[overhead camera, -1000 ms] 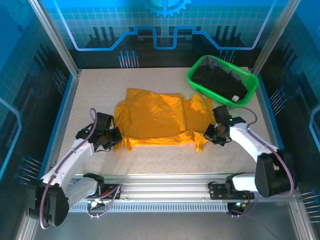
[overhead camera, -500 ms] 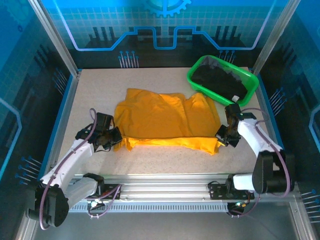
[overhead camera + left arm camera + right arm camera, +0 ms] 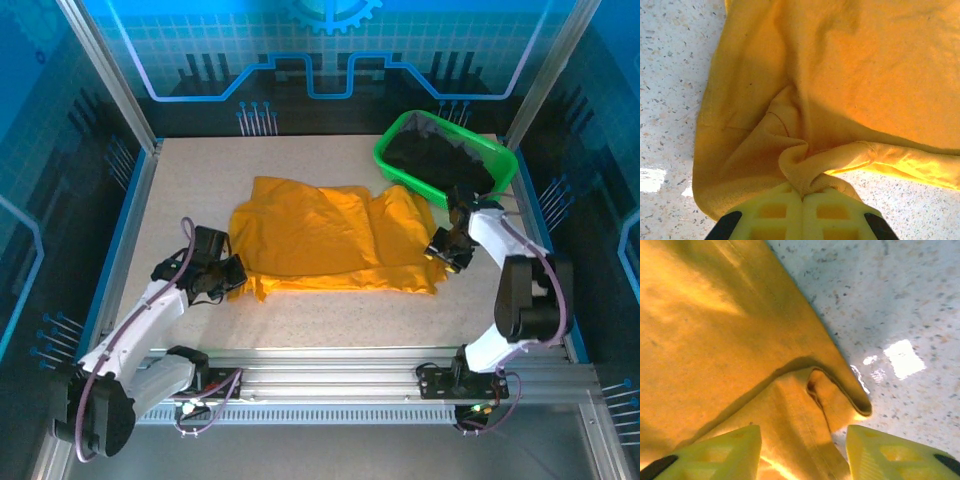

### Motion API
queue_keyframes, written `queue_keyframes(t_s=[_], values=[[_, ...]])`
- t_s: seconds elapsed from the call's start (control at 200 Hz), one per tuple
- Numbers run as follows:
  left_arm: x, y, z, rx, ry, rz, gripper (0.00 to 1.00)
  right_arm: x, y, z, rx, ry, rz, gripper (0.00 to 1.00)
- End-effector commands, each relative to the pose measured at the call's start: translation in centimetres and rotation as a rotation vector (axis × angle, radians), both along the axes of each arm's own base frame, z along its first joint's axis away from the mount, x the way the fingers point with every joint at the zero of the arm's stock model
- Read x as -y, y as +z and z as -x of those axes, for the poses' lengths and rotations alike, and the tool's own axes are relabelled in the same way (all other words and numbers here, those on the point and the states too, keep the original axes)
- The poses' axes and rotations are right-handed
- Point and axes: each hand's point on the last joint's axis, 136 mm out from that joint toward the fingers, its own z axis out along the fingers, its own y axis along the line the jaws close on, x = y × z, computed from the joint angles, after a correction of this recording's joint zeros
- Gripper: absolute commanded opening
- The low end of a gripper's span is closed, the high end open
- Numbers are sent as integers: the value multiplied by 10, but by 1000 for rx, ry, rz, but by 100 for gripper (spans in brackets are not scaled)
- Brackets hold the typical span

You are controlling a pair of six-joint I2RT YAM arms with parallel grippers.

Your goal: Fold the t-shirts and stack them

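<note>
Under parted right gripper, orange t-shirt corner; left gripper pinches hem

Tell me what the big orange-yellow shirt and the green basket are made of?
The bright orange-yellow soft t-shirt looks like matte knit cloth, probably cotton: it wrinkles, folds over itself and shows stitched hems. The green mesh basket looks like smooth hard plastic: its rim is even, straight-edged and evenly coloured, though how glossy it is can't be told.
</note>
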Motion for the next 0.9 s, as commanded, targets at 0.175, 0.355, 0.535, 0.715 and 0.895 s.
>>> queue_keyframes(t_s=[0.175,0.355,0.535,0.715,0.895], values=[[6,2,7,3,-31,14,0,-18,-13,56,56,-51,-125,50],[7,5,7,-3,-53,4,0,-27,-33,69,-31,-49,-152,45],[12,5,15,-23,-92,22,0,-20,-49,59,-30,-70,-129,37],[35,7,30,-39,-197,93,0,-7,-42,46,-41,-75,-59,6],[64,2,42,-75,-307,107,0,17,-19,55,-19,-91,78,0]])
